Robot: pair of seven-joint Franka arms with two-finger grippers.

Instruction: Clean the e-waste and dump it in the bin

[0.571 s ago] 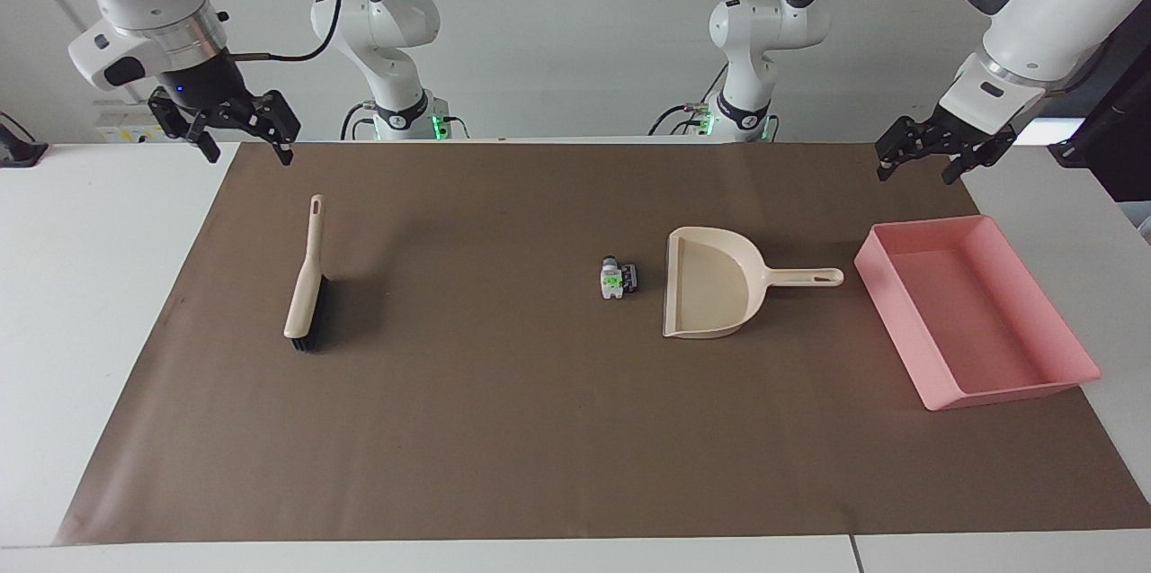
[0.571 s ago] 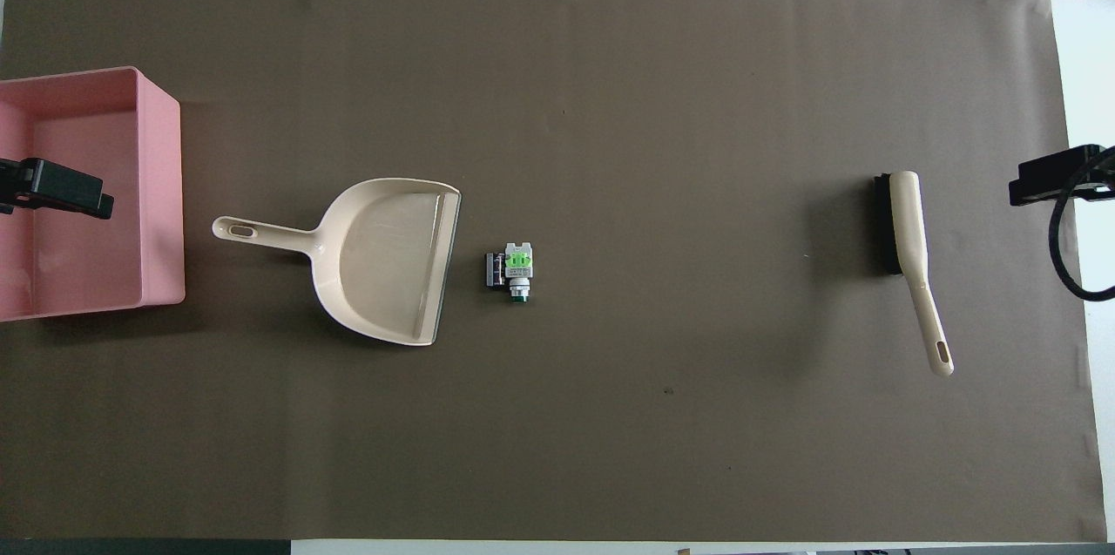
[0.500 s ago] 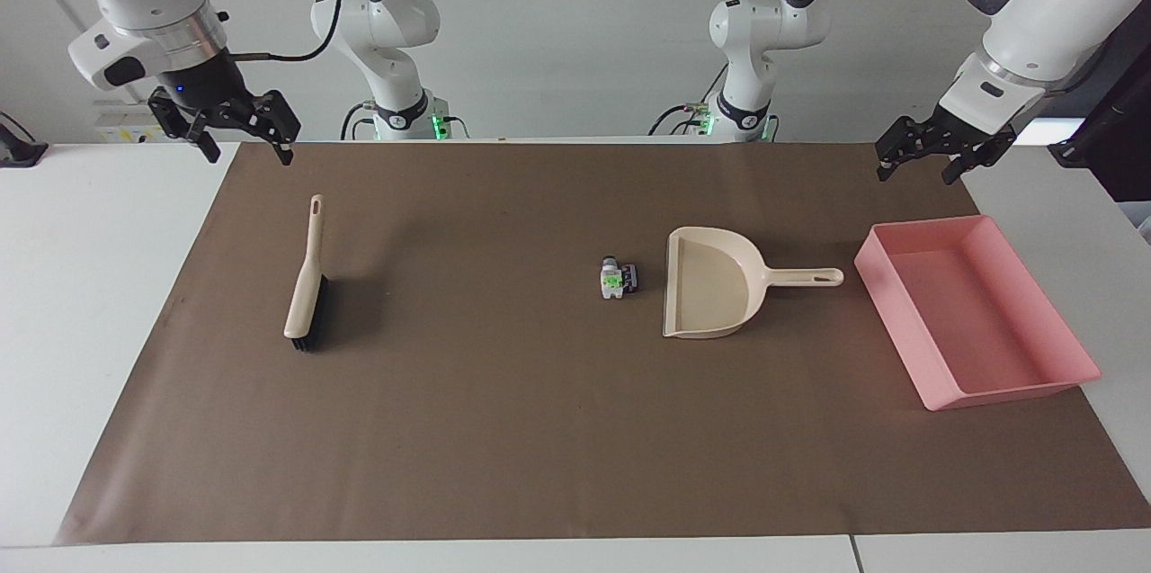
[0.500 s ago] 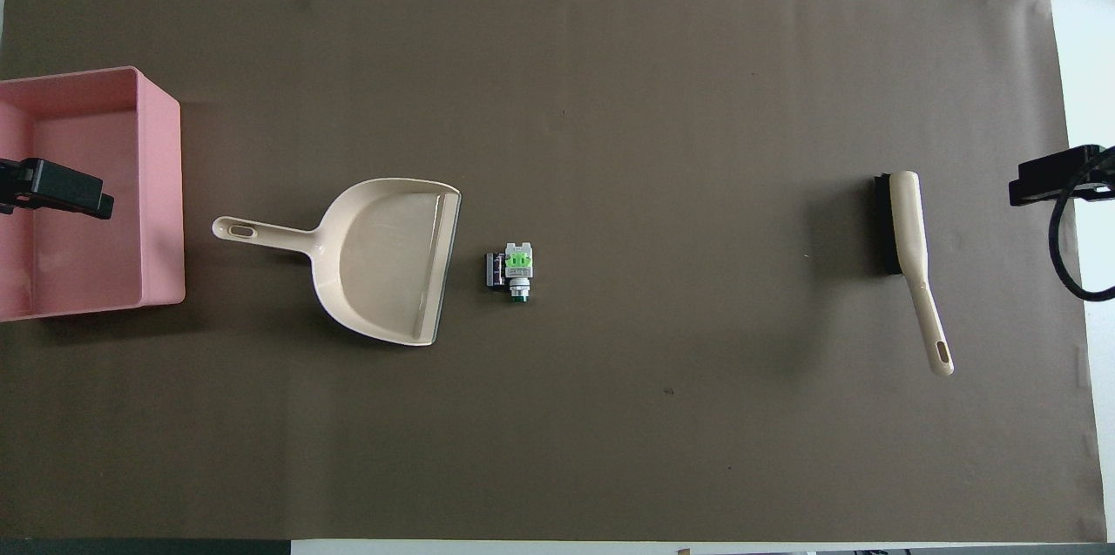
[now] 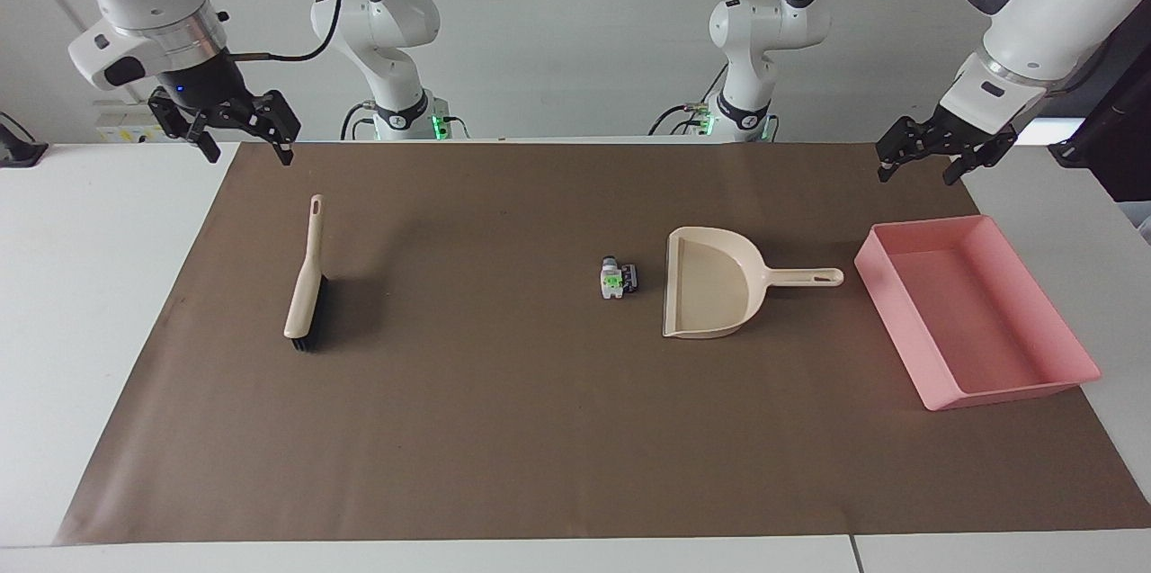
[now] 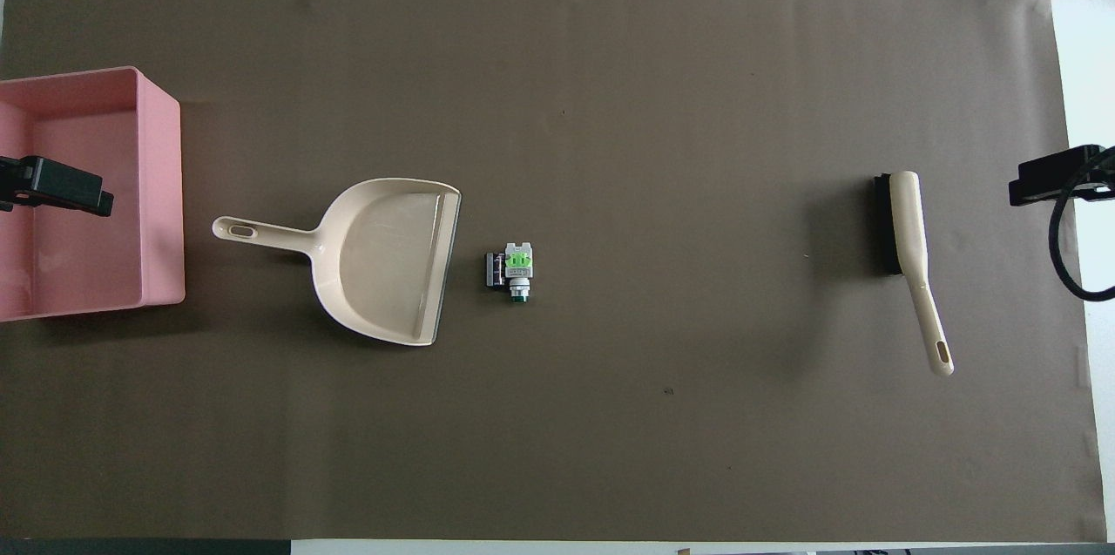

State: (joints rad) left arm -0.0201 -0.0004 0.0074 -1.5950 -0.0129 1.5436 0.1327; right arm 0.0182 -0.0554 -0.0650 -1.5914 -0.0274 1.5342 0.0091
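Matte brown paper mat [image 5: 504, 429] under smooth beige plastic dustpan [image 5: 710, 285].

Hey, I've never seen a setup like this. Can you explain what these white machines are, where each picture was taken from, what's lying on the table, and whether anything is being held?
These are two robot arms at a table with a brown mat. One picture faces them from across the table; the other looks down from above their end. Both wait, raised and open, holding nothing: the left hand near the pink bin, the right hand near the brush. At the middle, the small e-waste lies just beside the mouth of the dustpan.
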